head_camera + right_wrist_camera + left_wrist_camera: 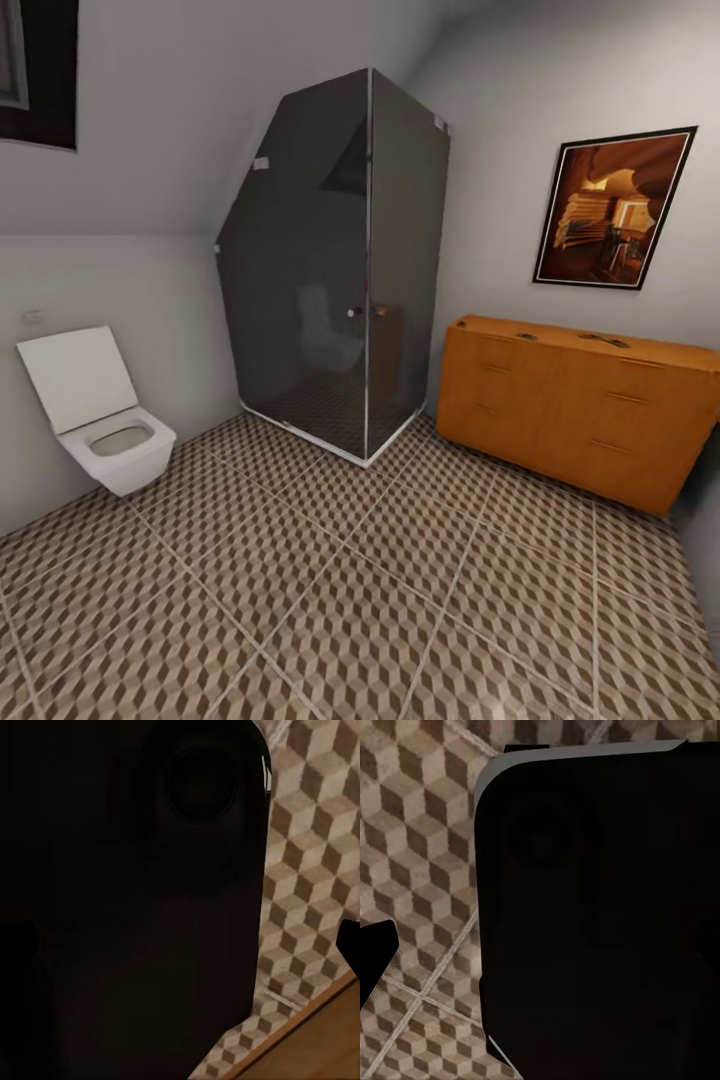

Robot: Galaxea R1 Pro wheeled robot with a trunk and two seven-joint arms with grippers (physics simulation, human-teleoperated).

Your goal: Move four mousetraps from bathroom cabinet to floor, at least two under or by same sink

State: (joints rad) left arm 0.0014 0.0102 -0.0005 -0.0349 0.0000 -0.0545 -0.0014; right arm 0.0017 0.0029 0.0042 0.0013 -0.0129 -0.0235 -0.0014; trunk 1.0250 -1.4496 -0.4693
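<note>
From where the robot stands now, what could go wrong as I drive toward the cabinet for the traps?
1. The small dark items on the cabinet top are too small to identify; they may not be the traps.
2. The glass shower enclosure stands close beside the cabinet; a wide turn could clip it.
3. Both wrist views are mostly blocked by dark robot parts over the bathroom floor, so claw states are unclear.

Black rounded housing (600, 915), grey edge trim

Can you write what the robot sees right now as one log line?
phase: approaching | cabinet: right, drawers closed | small dark items on its top, unclear | toilet: left | floor: cube tiles
</note>
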